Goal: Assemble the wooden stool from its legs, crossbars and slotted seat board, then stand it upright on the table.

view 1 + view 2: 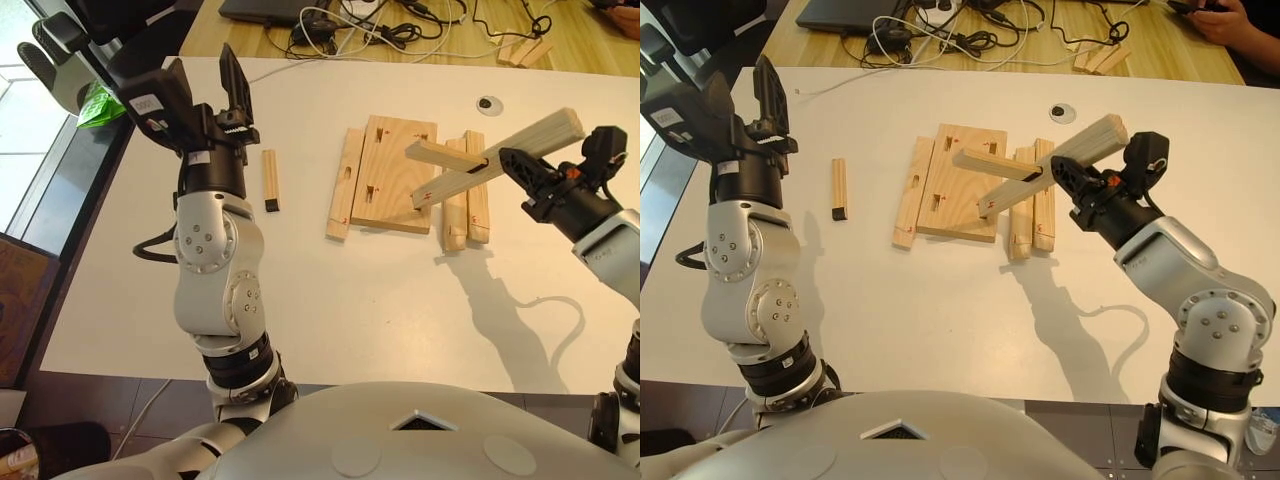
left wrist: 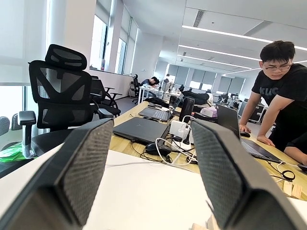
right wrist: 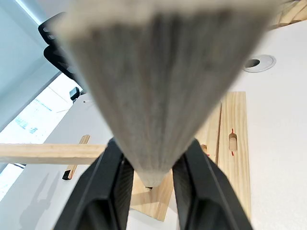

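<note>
Held leg: the held leg [image 1: 545, 137] is off the table, its low end in the near right slot of the seat board [image 1: 390, 185]
Right claw: the right gripper [image 1: 512, 172] is clenched on the held leg about midway along it, a finger on either side
Joined crossbar: the joined crossbar [image 1: 440, 153] has one end seated in the held leg's side and juts out over the seat board's far right corner
Long axis: the held leg runs on a slant, low end in the seat board's near right slot, high end up and away to the board's right; the joined crossbar lies roughly level and points back toward the board's left
Seat board: flat on the table [image 1: 350, 320], slots facing up
Loose parts: one loose leg [image 1: 345, 185] lies against the seat board's left edge; two loose legs [image 1: 467, 205] lie just beside its right edge, under the held leg; a short crossbar [image 1: 270, 180] lies well to its left
Left claw: the left gripper [image 1: 207, 90] is released and empty, raised well left of the seat board
Risk: the joint looks only pushed in, so a tilt or jolt could drop the joined crossbar onto the seat board; a one-point grip could let the held leg swivel and knock the two loose legs
</note>
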Controlling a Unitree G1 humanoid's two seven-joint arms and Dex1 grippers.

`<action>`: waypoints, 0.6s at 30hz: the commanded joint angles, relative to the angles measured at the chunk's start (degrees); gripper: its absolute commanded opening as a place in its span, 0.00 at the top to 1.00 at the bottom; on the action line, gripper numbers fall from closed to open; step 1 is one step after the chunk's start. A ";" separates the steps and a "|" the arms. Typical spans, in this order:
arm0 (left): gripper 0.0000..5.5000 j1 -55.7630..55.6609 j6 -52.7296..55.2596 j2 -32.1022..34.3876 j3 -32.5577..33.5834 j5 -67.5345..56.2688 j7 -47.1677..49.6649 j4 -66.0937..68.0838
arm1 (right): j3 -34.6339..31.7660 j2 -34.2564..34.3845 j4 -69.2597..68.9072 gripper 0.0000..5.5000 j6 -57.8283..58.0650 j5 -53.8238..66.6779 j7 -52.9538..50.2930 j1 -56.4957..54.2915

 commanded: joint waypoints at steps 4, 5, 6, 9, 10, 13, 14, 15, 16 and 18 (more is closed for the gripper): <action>0.45 0.67 0.81 -0.78 -0.22 0.01 0.38 -0.02 | 2.59 -3.60 -2.78 0.82 2.26 -5.33 -1.62 1.68; 0.45 0.50 0.88 -0.80 -0.10 0.01 0.47 -0.13 | 3.57 -4.96 -3.63 0.82 2.83 -7.39 -1.32 1.21; 0.45 0.34 0.92 -0.81 0.00 0.03 0.54 -0.16 | 4.58 -6.48 -4.36 0.82 3.29 -9.75 -1.02 0.66; 0.45 0.15 0.80 -1.04 0.15 0.10 0.88 -0.22 | 7.84 -11.33 -5.06 0.82 5.30 -16.99 -0.04 -1.53; 0.45 0.18 0.76 -1.12 0.13 0.08 0.97 -0.32 | 8.51 -12.23 -4.67 0.82 5.83 -18.81 0.23 -2.22; 0.45 0.22 0.53 -1.36 0.23 0.04 1.42 -0.56 | 9.41 -13.81 -3.10 0.82 7.57 -22.53 1.22 -4.32; 0.45 0.22 0.48 -1.39 0.27 0.04 1.53 -0.58 | 9.42 -13.84 -2.79 0.82 8.03 -23.28 1.58 -4.75; 0.45 0.22 0.45 -1.40 0.38 0.01 1.64 -0.65 | 9.42 -13.74 -2.53 0.82 8.51 -23.92 1.93 -5.18; 0.45 0.24 0.42 -1.40 0.49 -0.02 1.79 -0.73 | 9.47 -13.59 -2.14 0.82 9.09 -24.40 2.35 -5.84; 0.45 0.23 0.37 -1.39 0.60 -0.07 1.96 -0.79 | 9.37 -12.99 -1.57 0.82 10.20 -25.08 3.00 -6.89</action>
